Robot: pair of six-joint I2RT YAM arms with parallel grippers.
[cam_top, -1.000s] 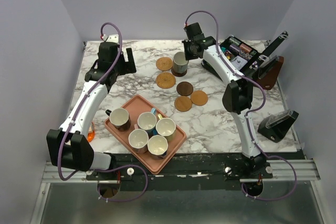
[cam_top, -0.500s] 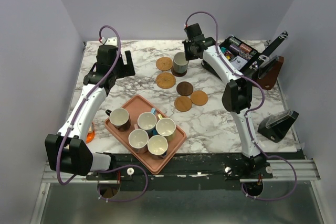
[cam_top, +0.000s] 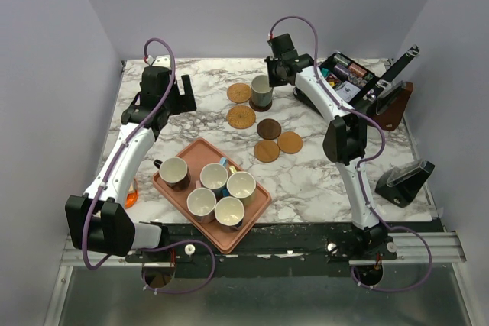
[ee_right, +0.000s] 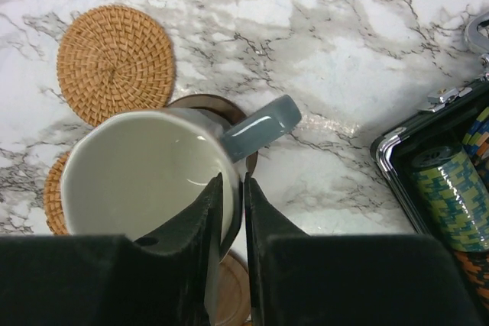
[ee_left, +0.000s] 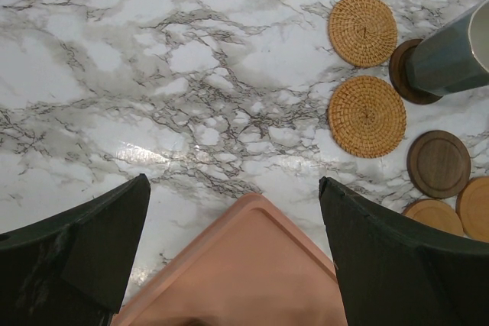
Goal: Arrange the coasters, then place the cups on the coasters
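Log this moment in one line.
left fingers: open over tray corner | right fingers: astride grey-green cup rim, grip unclear | cup: on dark coaster

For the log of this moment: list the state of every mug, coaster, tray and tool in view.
Grey-green ceramic mug, upright on a dark brown round wooden coaster.
Right tool, astride that mug's rim; grip unclear.
Left tool, open, empty.
Two tan woven round coasters, bare.
Three smooth wooden round coasters, bare.
Five cream-lined mugs, upright on salmon-pink rectangular tray.
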